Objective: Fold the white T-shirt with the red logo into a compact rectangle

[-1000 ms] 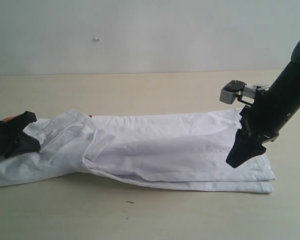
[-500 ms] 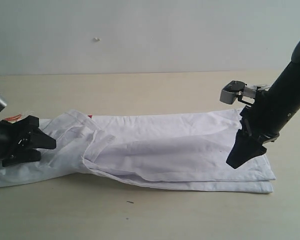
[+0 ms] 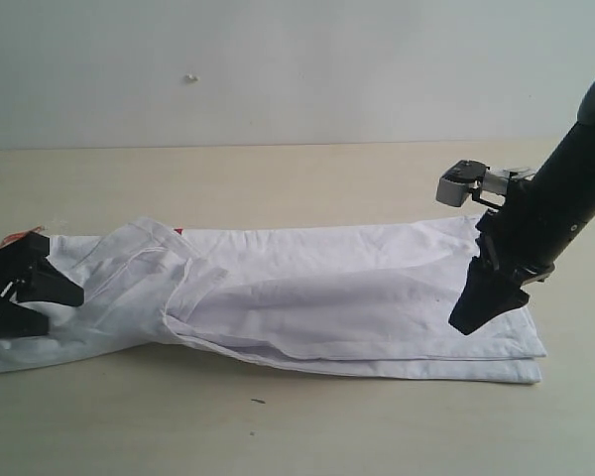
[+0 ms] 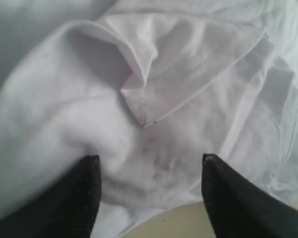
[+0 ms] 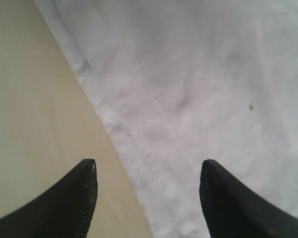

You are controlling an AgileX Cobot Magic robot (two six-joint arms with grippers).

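The left hand (image 3: 59, 268) has let go of the shirt (image 3: 357, 297) and is now sitting further towards 9 o'clock than half a second ago, its fingers spread where a second ago they were pinched on the cloth; the right hand (image 3: 466, 315) has not shifted.

The shirt is lying on the bench (image 3: 278, 188) as a long folded band running from 9 o'clock to 3 o'clock; the 3 o'clock end is lying flat in neat stacked layers, while the 9 o'clock end is bunching up in loose wrinkles with a flap turned over; a fleck of red (image 3: 178, 230) is peeking out at the far edge towards 12 o'clock, and whether it belongs to the logo I cannot tell.

The left hand is hanging over the crumpled 9 o'clock end with its fingers apart and nothing between them; in its wrist view a folded corner of cloth is lying ahead of the tips; whether the fingers are touching the cloth I cannot tell.

The right hand is pointing down at the 3 o'clock end, fingers apart and gripping nothing; in its wrist view one finger (image 5: 87, 188) is standing over bare bench and the other over the shirt, with the hem running between them.
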